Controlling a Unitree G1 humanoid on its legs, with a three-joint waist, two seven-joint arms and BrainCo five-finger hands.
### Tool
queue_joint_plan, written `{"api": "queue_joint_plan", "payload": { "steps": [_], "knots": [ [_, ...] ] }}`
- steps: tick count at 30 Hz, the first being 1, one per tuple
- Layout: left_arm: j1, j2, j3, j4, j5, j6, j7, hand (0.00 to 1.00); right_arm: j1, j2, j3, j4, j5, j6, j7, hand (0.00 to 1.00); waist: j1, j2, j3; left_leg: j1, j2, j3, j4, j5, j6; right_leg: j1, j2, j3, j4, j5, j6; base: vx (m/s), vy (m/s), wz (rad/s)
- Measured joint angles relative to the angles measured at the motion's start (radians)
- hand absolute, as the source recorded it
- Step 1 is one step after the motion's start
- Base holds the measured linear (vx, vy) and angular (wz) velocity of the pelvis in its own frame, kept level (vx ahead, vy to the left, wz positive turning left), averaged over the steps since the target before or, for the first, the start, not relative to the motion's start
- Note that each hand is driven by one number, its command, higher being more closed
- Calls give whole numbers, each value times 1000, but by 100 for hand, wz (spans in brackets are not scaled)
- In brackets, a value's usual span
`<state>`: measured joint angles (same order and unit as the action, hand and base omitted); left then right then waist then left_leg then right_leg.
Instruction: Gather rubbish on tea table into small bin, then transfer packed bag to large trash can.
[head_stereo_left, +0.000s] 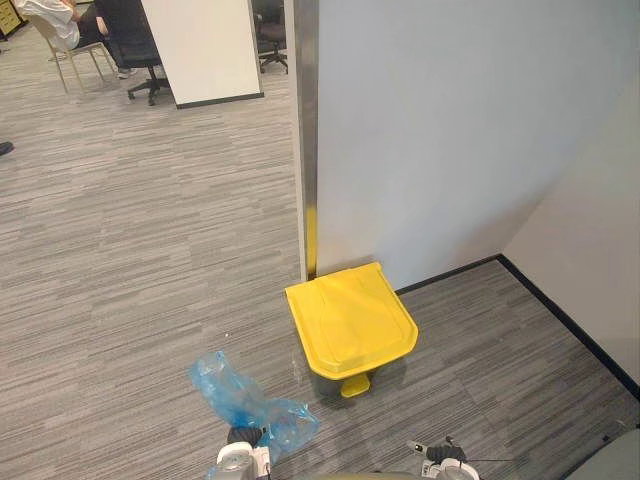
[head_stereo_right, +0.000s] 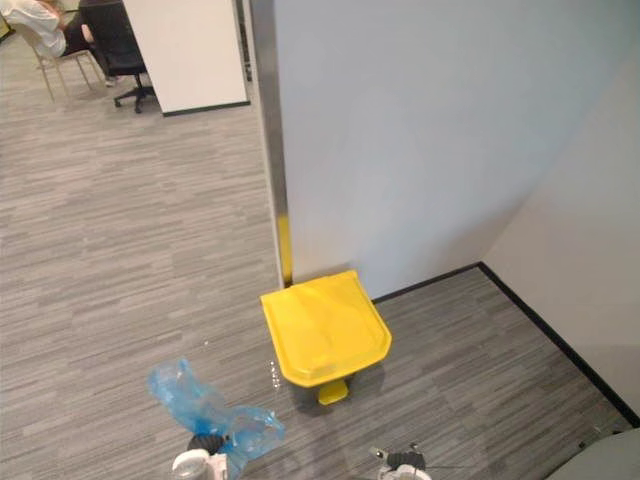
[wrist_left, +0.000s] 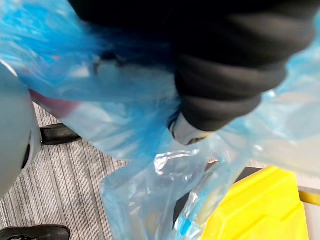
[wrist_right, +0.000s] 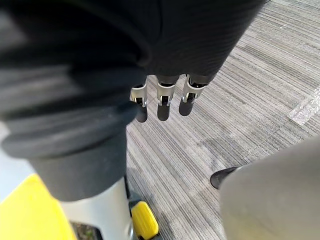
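Note:
A grey pedal bin with a shut yellow lid and a yellow pedal stands on the carpet in the wall corner. The crumpled blue plastic bag hangs low to the bin's left, bunched in my left hand. In the left wrist view the blue bag wraps closely round that hand, with the yellow lid just beyond. My right hand hangs over the carpet beside the pedal, its fingers straight and holding nothing.
A metal column and a pale wall stand right behind the bin, with a black baseboard along the right wall. A white partition, office chairs and a seated person are far back left.

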<state>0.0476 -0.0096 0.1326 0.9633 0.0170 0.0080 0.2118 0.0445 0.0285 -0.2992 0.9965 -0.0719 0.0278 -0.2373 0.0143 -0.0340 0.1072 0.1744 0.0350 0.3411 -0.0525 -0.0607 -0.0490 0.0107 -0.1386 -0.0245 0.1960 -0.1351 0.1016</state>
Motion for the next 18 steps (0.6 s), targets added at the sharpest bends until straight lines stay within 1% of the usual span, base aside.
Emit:
{"api": "queue_joint_plan", "payload": {
  "steps": [1,2,3,4,5,6,7,8,9,10,11,12,13,14,15,16,17,18],
  "knots": [
    [-1,3,0,-2,0,0,0,100,-1,1,0,0,0,0,0,0,1,-6,3,0,-5,-4,9,-8,4,-6,-11,-2,22,-6,9,-13,49,13],
    [-9,2,4,-2,0,0,0,100,-7,-1,-4,-2,0,-1,1,0,2,-11,17,1,-16,-43,33,-40,13,-24,-29,-6,130,-24,31,-50,46,14],
    [-25,-3,21,-2,0,1,1,100,-15,-10,-12,-11,1,-2,2,0,3,-1,43,2,-3,-59,87,-72,29,-124,-33,-15,348,7,35,-51,53,20],
    [-28,-2,28,0,0,1,2,100,-27,-9,-9,-26,0,-2,1,0,1,12,54,2,13,-63,123,-94,40,-164,-31,-27,408,-1,20,-27,74,13],
    [-30,1,29,0,-1,2,3,100,-27,-12,-1,-30,-6,-1,1,0,4,11,57,6,30,-64,151,-118,45,-191,-18,-35,409,-21,12,69,94,4],
    [-35,6,27,0,0,2,3,100,-28,-13,9,-29,-6,-1,1,0,18,6,61,16,41,-65,171,-135,47,-227,-11,-53,392,-19,8,102,84,-8],
    [-40,9,27,0,0,2,3,100,-31,-9,9,-29,-6,-1,1,0,26,-2,66,25,43,-65,184,-148,48,-253,-5,-61,359,-6,-1,135,47,-15],
    [-45,15,27,3,0,3,3,100,-39,-3,9,-30,-5,-1,1,0,30,-12,71,30,48,-63,213,-167,45,-286,5,-67,273,31,-12,139,3,-13],
    [-47,16,27,4,0,3,3,100,-43,-1,9,-30,-6,-1,1,0,30,-15,74,31,50,-61,228,-178,44,-294,8,-71,233,47,-10,192,-32,-9],
    [-52,15,28,4,0,2,3,100,-51,1,8,-30,-5,-1,0,0,30,-19,84,33,56,-51,283,-222,33,-299,17,-78,140,74,-9,236,-84,8],
    [-55,12,29,4,-1,1,2,100,-52,3,7,-31,-6,-1,-1,0,30,-23,87,36,58,-58,340,-268,19,-303,14,-86,115,80,-13,261,-114,16],
    [-55,11,29,4,-1,0,2,100,-52,3,6,-31,-6,0,-2,0,30,-24,87,36,57,-66,363,-288,10,-300,13,-86,114,78,-16,334,-177,40],
    [-59,7,31,5,-1,-2,2,100,-51,3,-3,-32,-8,4,-3,0,30,-24,87,38,56,-93,418,-341,-10,-272,10,-91,113,56,-12,386,-186,30],
    [-67,-9,35,11,0,-2,1,100,-63,-10,-17,-33,-8,5,-3,0,35,7,99,42,85,-109,444,-372,-29,-273,21,-124,151,39,7,383,-162,34],
    [-67,-13,34,11,0,-2,0,100,-66,-15,-22,-37,-8,4,-5,0,33,27,99,42,97,-116,442,-375,-33,-275,27,-136,165,37,8,349,-118,34],
    [-71,-26,34,11,0,-1,-2,100,-70,-20,-35,-44,-9,3,-5,0,27,46,102,49,108,-138,422,-382,-38,-279,34,-153,192,34,-1,298,-100,47],
    [-69,-41,34,11,1,-1,-3,100,-67,-26,-41,-44,-9,4,-5,0,27,53,102,66,124,-151,399,-383,-39,-278,43,-172,216,8,-18,546,-210,52],
    [-73,-45,33,12,5,1,-21,100,-65,-22,-31,-40,-9,4,-2,0,28,52,102,122,154,-173,368,-377,-43,-272,53,-203,316,-70,-27,483,-184,23]
  ]
}}
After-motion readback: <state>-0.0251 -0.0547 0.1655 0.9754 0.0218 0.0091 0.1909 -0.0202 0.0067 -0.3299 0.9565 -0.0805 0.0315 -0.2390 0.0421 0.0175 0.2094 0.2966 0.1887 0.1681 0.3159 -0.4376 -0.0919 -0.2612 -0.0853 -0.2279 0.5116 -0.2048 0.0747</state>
